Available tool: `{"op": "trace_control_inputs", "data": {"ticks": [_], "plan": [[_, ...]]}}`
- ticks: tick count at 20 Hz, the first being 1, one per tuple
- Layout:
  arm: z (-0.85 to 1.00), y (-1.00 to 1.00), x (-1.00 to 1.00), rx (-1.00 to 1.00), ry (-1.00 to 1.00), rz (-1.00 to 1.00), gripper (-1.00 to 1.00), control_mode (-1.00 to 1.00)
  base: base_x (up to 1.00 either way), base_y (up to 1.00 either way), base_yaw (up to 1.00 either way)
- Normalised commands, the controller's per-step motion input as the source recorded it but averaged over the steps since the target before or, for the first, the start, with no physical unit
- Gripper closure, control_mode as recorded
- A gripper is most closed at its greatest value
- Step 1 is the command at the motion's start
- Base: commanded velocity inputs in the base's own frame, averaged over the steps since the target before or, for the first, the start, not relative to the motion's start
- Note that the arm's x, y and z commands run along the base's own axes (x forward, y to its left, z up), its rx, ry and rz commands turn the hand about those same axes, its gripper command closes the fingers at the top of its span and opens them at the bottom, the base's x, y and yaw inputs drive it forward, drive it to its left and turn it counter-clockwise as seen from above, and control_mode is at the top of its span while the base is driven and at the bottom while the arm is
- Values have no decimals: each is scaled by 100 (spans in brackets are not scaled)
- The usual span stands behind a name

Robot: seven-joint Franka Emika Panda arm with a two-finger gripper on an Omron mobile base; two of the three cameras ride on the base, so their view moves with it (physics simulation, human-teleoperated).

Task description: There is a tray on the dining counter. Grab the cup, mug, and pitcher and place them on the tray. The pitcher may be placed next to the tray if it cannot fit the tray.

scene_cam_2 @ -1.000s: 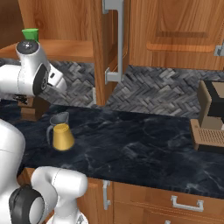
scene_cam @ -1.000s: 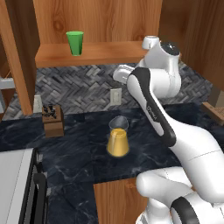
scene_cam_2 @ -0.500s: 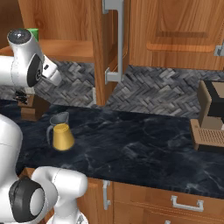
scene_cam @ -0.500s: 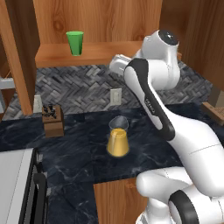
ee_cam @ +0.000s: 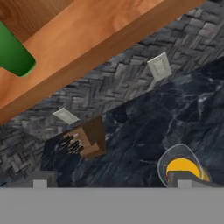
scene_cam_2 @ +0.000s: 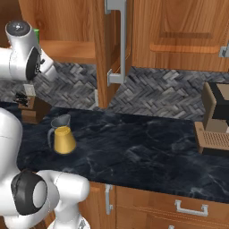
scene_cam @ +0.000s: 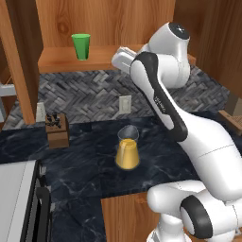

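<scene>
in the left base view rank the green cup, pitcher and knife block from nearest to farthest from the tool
1. The green cup, on the wooden shelf left of the tool.
2. The pitcher, below on the black counter.
3. The knife block, low and far left by the backsplash, though not much farther than the pitcher.

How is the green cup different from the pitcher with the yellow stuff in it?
The cup is solid green; the pitcher is clear glass with yellow-orange liquid. The cup stands up on the wooden shelf; the pitcher stands lower, on the black counter. The cup widens toward its top; the pitcher widens toward its base. Both stand upright.
</scene>
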Motion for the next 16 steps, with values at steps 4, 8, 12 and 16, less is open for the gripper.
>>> {"op": "trace_control_inputs", "data": {"ticks": [4,8,12,16], "plan": [[24,12,14,8,-1,0,-100,-100,0,0,0],[27,5,15,3,0,0,-100,-100,0,0,0],[23,5,24,1,0,0,-100,-100,0,0,0],[22,15,37,1,0,0,-100,-100,0,0,0]]}}
